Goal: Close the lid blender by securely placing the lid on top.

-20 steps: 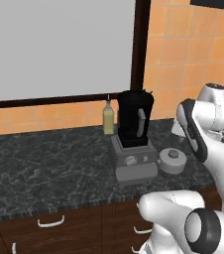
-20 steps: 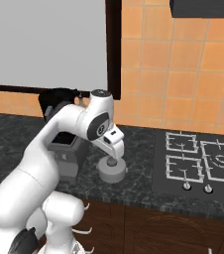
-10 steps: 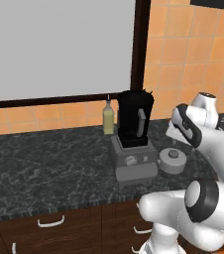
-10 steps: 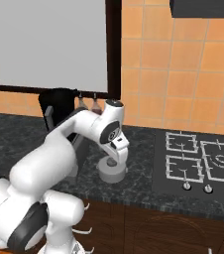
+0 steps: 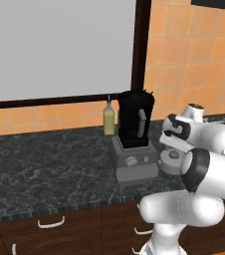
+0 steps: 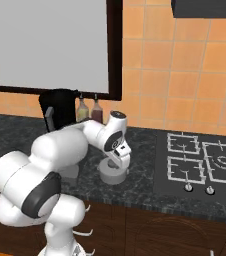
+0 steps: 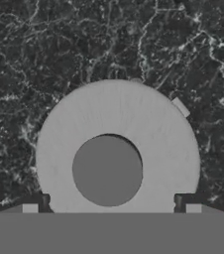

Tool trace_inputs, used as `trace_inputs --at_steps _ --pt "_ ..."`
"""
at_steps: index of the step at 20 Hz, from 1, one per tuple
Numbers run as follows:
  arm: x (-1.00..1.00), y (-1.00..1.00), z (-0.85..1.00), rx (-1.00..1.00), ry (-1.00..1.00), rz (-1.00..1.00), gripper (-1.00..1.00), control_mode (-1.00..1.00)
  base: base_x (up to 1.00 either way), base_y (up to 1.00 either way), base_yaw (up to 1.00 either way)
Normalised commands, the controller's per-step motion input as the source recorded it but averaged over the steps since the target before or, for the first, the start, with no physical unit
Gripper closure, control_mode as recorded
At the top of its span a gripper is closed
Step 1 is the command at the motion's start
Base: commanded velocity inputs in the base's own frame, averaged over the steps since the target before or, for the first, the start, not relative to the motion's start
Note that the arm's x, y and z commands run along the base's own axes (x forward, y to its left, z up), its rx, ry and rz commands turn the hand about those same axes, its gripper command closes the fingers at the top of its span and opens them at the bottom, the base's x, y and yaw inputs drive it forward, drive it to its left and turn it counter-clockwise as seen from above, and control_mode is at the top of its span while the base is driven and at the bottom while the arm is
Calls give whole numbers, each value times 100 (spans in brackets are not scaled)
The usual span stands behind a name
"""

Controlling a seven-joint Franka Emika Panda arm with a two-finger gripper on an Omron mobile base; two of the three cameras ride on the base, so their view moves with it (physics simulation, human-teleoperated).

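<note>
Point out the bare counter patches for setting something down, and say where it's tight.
Free: the dark counter left of the blender, and the strip between the lid and the stove. Crowded: around the blender, with bottles behind and the gripper over the lid beside it.
</note>
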Motion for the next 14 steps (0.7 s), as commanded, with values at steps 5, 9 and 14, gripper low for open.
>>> trace_inputs --at_steps 5,9,14 --pt "42 0 -49 3 0 0 -100 -100 0 0 0" --pt "16 0 -44 2 0 0 -100 -100 0 0 0" --pt "-2 10 -45 0 0 0 100 -100 0 0 0"
